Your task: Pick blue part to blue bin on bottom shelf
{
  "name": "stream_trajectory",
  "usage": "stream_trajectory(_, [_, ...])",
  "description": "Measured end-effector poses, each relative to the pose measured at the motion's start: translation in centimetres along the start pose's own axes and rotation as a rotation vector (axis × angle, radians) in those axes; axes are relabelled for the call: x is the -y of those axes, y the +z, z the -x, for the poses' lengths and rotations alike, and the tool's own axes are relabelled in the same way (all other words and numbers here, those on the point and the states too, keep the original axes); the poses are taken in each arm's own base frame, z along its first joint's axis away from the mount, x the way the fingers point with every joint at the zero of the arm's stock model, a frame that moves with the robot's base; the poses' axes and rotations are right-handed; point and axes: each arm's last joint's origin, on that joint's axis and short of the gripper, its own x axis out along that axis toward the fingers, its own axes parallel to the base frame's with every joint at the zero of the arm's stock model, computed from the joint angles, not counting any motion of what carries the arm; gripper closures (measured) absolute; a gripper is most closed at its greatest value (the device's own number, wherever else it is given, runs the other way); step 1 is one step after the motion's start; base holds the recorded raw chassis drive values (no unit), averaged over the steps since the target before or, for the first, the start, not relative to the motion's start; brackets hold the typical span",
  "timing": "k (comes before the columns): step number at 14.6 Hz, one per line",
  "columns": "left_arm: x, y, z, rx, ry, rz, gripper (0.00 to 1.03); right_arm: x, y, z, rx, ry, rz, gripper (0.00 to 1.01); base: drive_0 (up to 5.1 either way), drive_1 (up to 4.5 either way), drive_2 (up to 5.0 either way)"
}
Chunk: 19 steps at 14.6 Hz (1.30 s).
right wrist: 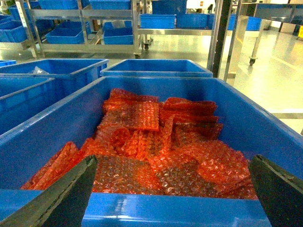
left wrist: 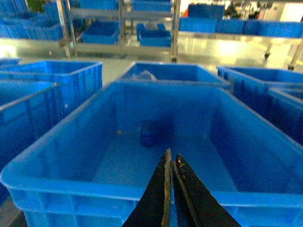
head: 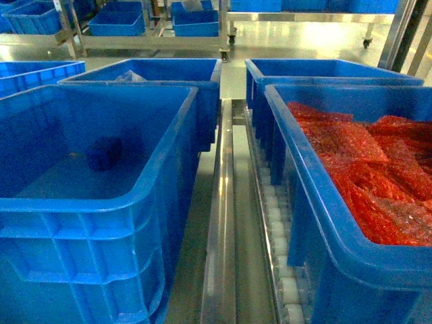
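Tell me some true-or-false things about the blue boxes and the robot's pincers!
1. The blue part lies inside the blue bin. True.
2. The left pincer is wide open. False: its fingers are pressed together, holding nothing.
3. The crate in front of the right pincer holds red bubbly packets. True.
4. The right pincer is squeezed shut. False: its fingers stand far apart, open.
5. The blue part sits among the red packets. False: it is alone in the other bin.
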Motion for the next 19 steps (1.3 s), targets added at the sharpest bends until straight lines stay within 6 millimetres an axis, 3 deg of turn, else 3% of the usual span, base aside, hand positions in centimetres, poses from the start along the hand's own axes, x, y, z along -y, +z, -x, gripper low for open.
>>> stream_trajectory(19, [0.0, -0.7, 2.6, -0.023, 0.000, -0.003, 1.01, 0.0, 0.0, 0.0, 0.000, 0.000, 0.000, 0.03, 0.0, 0.00, 0.0])
